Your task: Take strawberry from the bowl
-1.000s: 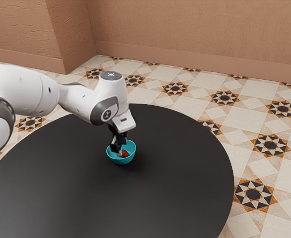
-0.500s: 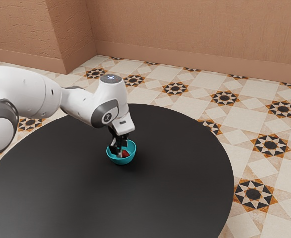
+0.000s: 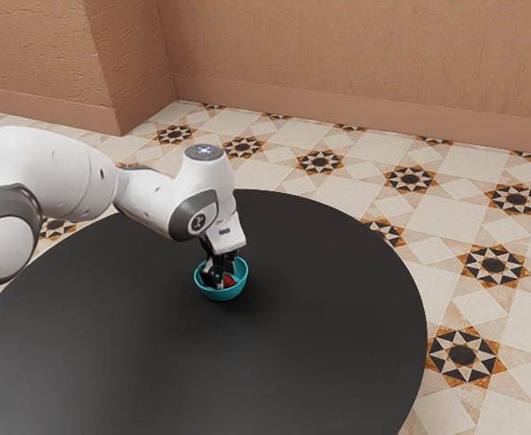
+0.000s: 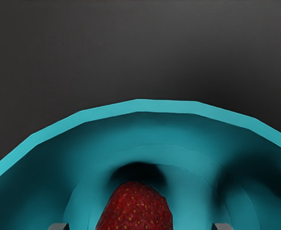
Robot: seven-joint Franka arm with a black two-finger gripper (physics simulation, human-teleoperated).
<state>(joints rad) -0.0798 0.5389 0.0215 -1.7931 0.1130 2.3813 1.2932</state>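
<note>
Inside the teal bowl (image 3: 222, 295), on the black table, is my gripper (image 3: 221, 279), its fingers lowered past the rim. The red strawberry (image 3: 229, 281) is in the bowl beside the fingers and partly hidden by them. In the wrist view the strawberry (image 4: 134, 211) lies on the bottom of the bowl (image 4: 145, 106). The fingertips of my gripper (image 4: 140, 226) peek in on either side of the fruit, with a gap at each side, so the gripper is open around it.
The round black table (image 3: 329, 317) extends around the bowl on all sides. Its edge curves past on the exterior view's right, with patterned floor tiles (image 3: 492, 265) beyond. A brown wall (image 3: 356, 63) stands at the back.
My hand has come down farther into the bowl, its fingers now lower beside the strawberry. The bowl has stayed in place.
</note>
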